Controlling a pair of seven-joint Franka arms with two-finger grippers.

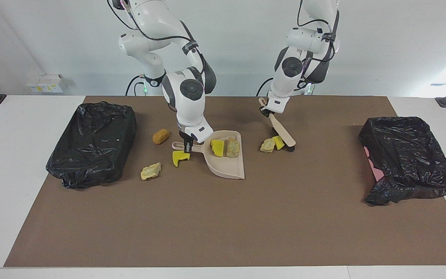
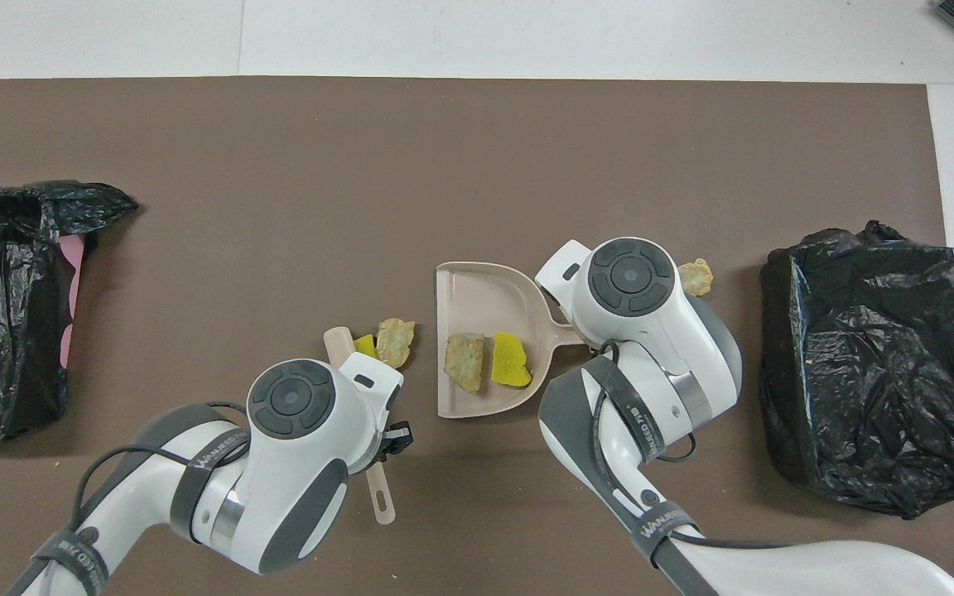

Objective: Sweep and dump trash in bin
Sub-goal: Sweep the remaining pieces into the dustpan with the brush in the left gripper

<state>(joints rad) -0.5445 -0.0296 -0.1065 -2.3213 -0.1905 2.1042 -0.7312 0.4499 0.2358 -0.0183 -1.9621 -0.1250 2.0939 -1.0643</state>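
Yellow sponge chunk (image 1: 217, 147) and a pale beige rocky lump (image 1: 232, 147) sit in the beige plastic dustpan (image 1: 229, 168), whose handle my right gripper (image 1: 187, 148) clamps. My left gripper (image 1: 263, 110) is closed on a beige brush (image 1: 283, 133); its bristles touch another yellow chunk (image 1: 278, 142) and pale lump (image 1: 267, 145) beside the pan. A brown peanut-shaped lump (image 1: 160, 136) lies near a black-bagged bin (image 1: 93, 143).

Around the dustpan (image 1: 227, 164): the mat (image 1: 223, 224) on the side farther from the robots lies open. At its mouth, scraps (image 1: 268, 145) and brush (image 1: 283, 133) crowd in — its handle side is blocked by the right gripper (image 1: 186, 148), a yellow chunk (image 1: 180, 157) and a brown lump (image 1: 160, 136).
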